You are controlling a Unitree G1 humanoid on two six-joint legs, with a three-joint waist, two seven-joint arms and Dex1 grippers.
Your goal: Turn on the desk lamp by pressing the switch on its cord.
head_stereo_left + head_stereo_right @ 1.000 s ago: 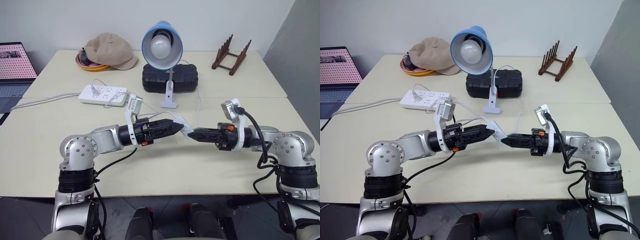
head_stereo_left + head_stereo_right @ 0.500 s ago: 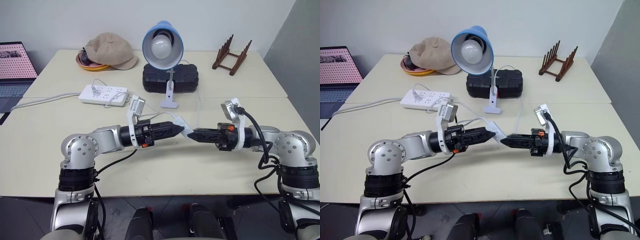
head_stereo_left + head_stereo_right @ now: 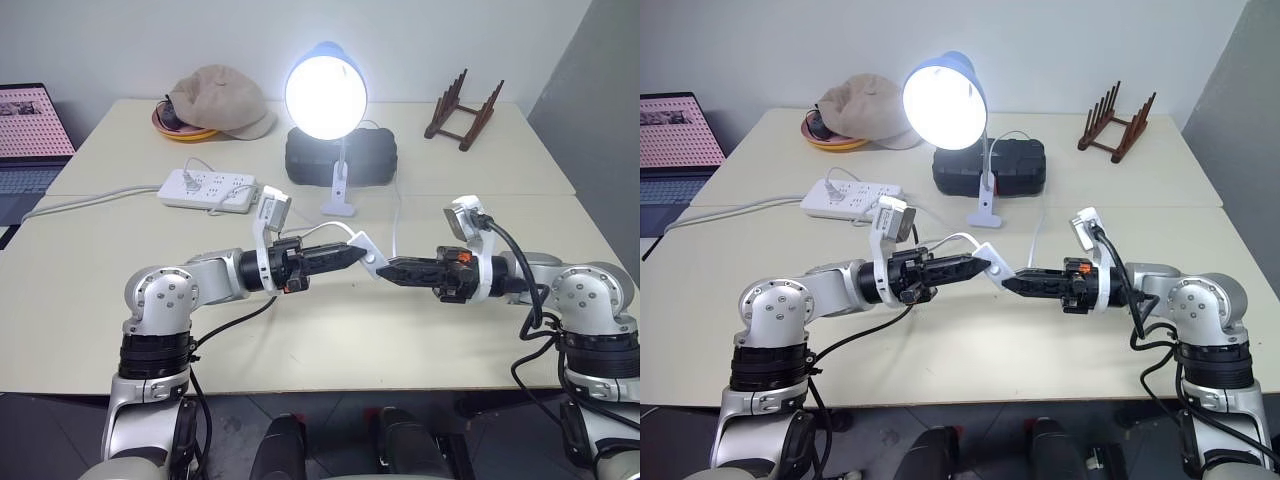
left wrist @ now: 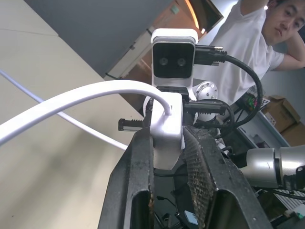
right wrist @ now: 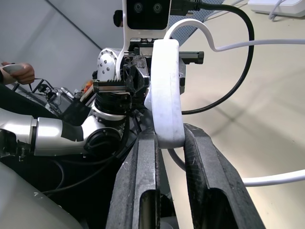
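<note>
Landmark for all positions: the desk lamp [image 3: 326, 100], standing at the middle of the far table [image 3: 120, 330].

Far to the lamp's left, an open laptop [image 3: 30, 140] sits at the table's edge. Nearer the lamp on that side lie a beige cap [image 3: 215, 100] over an orange dish [image 3: 170, 125], and, in front of them, a white power strip [image 3: 207, 189]. Directly behind the lamp's base is a black case [image 3: 340, 158].

In front of the lamp, lifted off the table, the left gripper [image 3: 352, 254] is clenched on one end of the switch [image 3: 368, 252]; the left wrist view shows both black fingers [image 4: 138, 157] pressed against its sides. The cord [image 3: 940, 243] loops from the switch back towards the lamp.

The right gripper [image 3: 384, 270] meets it from the other side, grasping the switch's opposite end between closed fingers [image 5: 143, 162].

To the lamp's right, at the far edge, stands a wooden rack [image 3: 462, 110].

Assessment: the bulb glows brightly, so the press appears to have registered and the task's aim looks met. Remaining, in my judgement, is only to let go of the switch and withdraw both arms.
</note>
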